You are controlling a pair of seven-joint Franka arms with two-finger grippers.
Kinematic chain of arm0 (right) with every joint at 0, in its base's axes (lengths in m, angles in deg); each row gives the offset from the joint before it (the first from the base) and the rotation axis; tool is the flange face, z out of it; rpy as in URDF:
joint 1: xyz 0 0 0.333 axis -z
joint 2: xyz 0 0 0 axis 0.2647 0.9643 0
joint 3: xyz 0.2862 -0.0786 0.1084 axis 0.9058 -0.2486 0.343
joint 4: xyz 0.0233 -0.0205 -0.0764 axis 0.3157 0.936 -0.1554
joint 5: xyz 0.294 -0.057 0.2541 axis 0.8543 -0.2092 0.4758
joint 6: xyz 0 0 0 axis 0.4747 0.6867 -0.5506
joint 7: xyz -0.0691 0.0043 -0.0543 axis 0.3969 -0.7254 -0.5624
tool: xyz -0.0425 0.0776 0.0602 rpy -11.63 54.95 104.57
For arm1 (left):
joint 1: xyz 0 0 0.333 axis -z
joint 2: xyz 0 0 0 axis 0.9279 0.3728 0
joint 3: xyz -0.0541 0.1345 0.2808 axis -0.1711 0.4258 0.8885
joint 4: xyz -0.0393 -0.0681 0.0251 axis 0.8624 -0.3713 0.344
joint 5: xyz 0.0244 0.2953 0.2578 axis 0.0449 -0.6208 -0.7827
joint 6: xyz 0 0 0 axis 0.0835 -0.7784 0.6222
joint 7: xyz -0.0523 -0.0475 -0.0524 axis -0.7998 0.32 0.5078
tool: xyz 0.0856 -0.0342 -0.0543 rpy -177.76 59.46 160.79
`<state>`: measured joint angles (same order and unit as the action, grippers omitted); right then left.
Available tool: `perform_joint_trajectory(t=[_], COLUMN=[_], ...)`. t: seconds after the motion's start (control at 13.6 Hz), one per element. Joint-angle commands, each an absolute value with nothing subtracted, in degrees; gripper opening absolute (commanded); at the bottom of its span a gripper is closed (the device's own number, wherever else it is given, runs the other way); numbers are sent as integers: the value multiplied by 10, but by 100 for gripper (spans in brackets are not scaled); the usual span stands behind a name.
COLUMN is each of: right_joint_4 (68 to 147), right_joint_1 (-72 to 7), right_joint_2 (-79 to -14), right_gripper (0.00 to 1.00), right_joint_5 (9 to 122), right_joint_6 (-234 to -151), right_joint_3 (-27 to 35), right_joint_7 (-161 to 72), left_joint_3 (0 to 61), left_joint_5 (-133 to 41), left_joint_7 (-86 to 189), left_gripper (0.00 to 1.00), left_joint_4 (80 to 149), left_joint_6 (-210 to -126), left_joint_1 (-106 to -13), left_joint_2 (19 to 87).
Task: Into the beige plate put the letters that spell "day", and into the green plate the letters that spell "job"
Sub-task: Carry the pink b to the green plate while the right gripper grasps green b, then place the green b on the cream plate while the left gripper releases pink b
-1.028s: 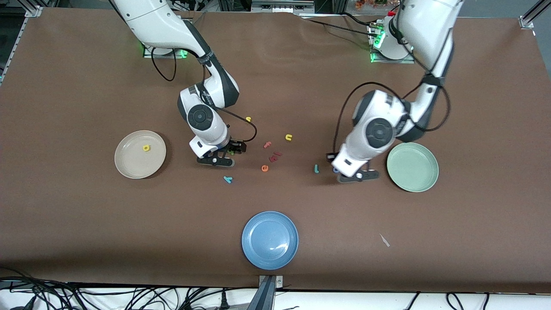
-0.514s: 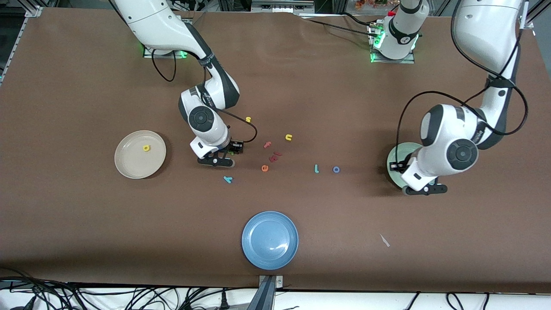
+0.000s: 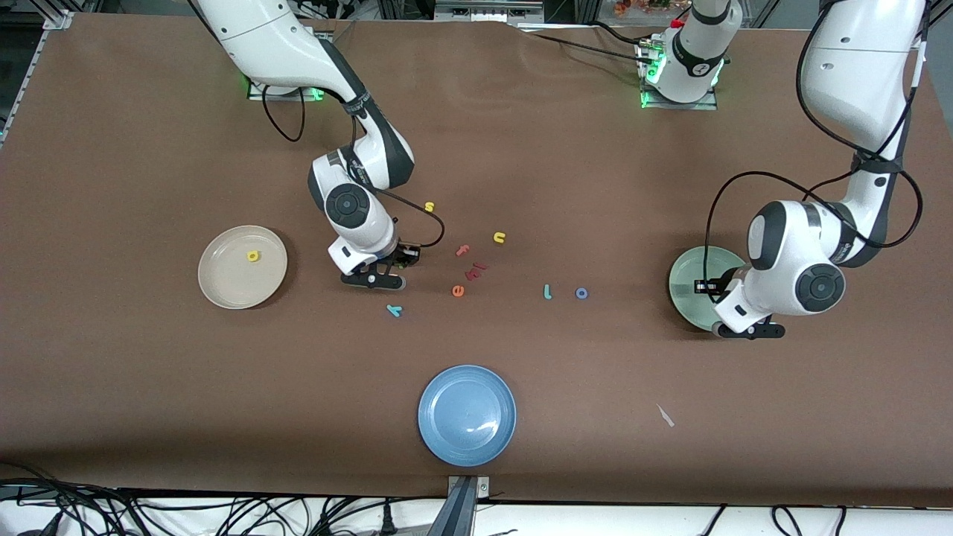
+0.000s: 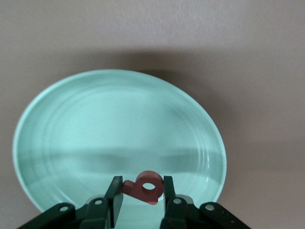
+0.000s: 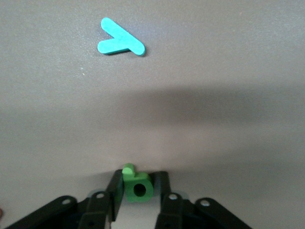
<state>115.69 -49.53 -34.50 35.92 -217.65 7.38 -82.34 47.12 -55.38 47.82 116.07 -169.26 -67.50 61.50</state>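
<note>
My right gripper (image 3: 400, 260) is down at the table, shut on the green a (image 5: 138, 188), which sits between its fingers (image 5: 116, 188). The teal y (image 3: 394, 310) lies flat a little nearer the front camera, also seen in the right wrist view (image 5: 119, 43). My left gripper (image 4: 142, 187) hangs over the green plate (image 4: 119, 119), shut on the pinkish-red b (image 4: 145, 188). In the front view the left gripper (image 3: 706, 286) is above that green plate (image 3: 689, 298). The yellow d (image 3: 253, 256) lies in the beige plate (image 3: 223, 286). The teal j (image 3: 547, 292) and blue o (image 3: 581, 293) rest side by side on the table.
A blue plate (image 3: 467, 415) stands near the table's front edge. Loose letters lie mid-table: yellow s (image 3: 429, 206), yellow u (image 3: 499, 237), pink f (image 3: 463, 250), a dark red piece (image 3: 476, 270), orange e (image 3: 458, 290). A white scrap (image 3: 665, 415) lies toward the left arm's end.
The left arm swung from beside the blue o to above the green plate. The right gripper stayed in place and its fingers closed in on the green a.
</note>
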Motion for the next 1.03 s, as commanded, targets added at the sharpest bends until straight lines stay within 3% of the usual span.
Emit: perform_joint_trajectory(t=[0.0,0.15,0.22,0.59,0.81,0.95], right_joint_4=[1146,1130,1125,1092,1101,1139], right_joint_1=[-500,-499,-497,-492,-493,-493], right_joint_2=[-336,-336,-337,-359,-392,-422], right_gripper=[19,12,9,9,9,9], right_joint_5=[367,368,368,357,357,356], right_joint_6=[-2177,-2170,-2159,-2074,-2012,-2015], right_joint_3=[72,72,72,45,5,-20], right_joint_7=[-828,-821,-821,-797,-704,-649], left_joint_3=[465,465,464,439,419,419], left_joint_5=[-569,-569,-568,-568,-563,-564], left_joint_7=[471,471,472,543,633,702], left_gripper=[68,80,99,99,99,99], left_joint_4=[1153,1149,1145,1106,1090,1089], left_joint_6=[-1694,-1693,-1693,-1684,-1687,-1694], left_joint_1=[-678,-680,-680,-643,-617,-585], left_joint_2=[619,614,610,554,556,571])
